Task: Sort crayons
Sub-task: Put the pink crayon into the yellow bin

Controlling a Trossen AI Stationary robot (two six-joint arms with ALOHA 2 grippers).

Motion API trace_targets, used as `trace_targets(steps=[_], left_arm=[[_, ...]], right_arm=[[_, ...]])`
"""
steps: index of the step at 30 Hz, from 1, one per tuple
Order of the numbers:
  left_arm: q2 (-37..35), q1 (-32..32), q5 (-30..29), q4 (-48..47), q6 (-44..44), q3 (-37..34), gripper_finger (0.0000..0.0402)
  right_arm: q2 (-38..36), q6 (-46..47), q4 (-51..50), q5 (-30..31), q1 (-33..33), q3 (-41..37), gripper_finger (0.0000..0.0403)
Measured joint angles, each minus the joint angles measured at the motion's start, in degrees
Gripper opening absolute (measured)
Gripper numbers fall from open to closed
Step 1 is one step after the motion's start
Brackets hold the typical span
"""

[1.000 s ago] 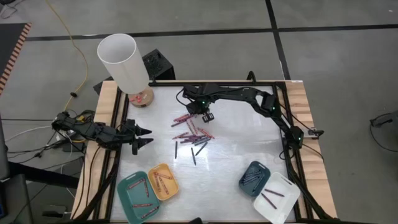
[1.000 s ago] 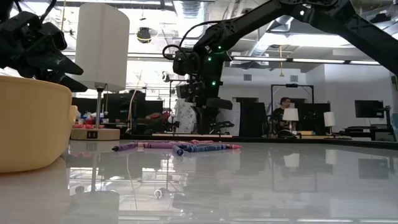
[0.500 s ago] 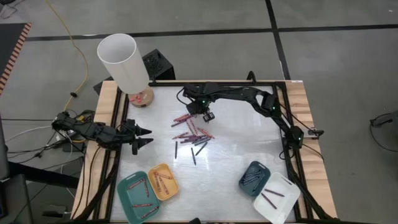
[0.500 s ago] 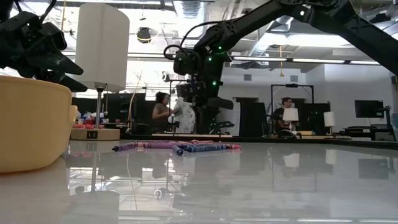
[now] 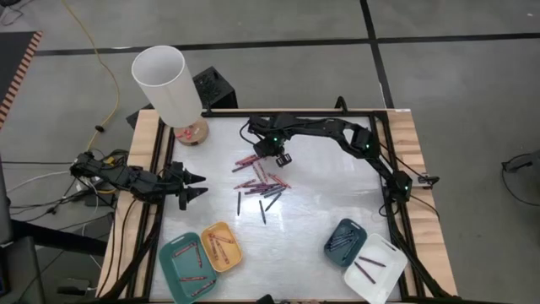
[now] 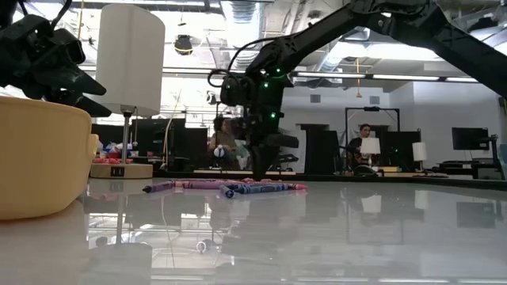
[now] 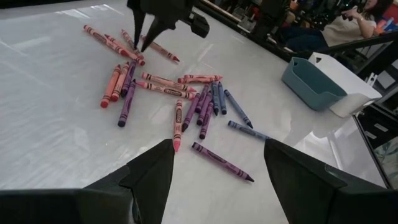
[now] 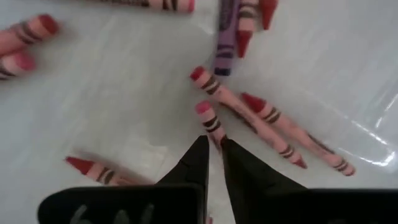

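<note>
Four trays: teal tray [image 5: 187, 268], yellow tray [image 5: 221, 247], dark-blue tray [image 5: 343, 241], white tray [image 5: 372, 268], each holding crayons. Roughly twenty crayons [image 5: 260, 182] loose under right hand [image 5: 282, 157], pinching a pink crayon [image 8: 210, 122]. Left hand [image 5: 194, 187] spread open beside counter [image 5: 321, 194].

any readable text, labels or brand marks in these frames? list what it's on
None can be read.
Crayons: the wrappers bear dark printed marks, too small to make out.
Crayons under the right gripper: only dark bands show on the wrappers, blurred.
Trays, lamp: no text visible.
</note>
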Motion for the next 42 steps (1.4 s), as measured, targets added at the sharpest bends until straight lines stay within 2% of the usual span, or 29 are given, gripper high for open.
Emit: trace_targets(steps=[14,21,30,42], left_arm=[[0.0,0.0,0.1,0.0,0.0,0.0,0.024],[0.0,0.0,0.1,0.0,0.0,0.0,0.024],[0.0,0.0,0.1,0.0,0.0,0.0,0.024],[0.0,0.0,0.1,0.0,0.0,0.0,0.024]], right_arm=[[0.6,2.4,-0.2,1.4,0.1,-0.1,0.0059],[0.6,8.3,-0.2,2.7,0.1,-0.1,0.0007],[-0.2,17.7,0.0,2.8,0.6,-0.1,0.0003],[-2.4,21.8,2.9,2.5,6.4,6.5,0.0001]])
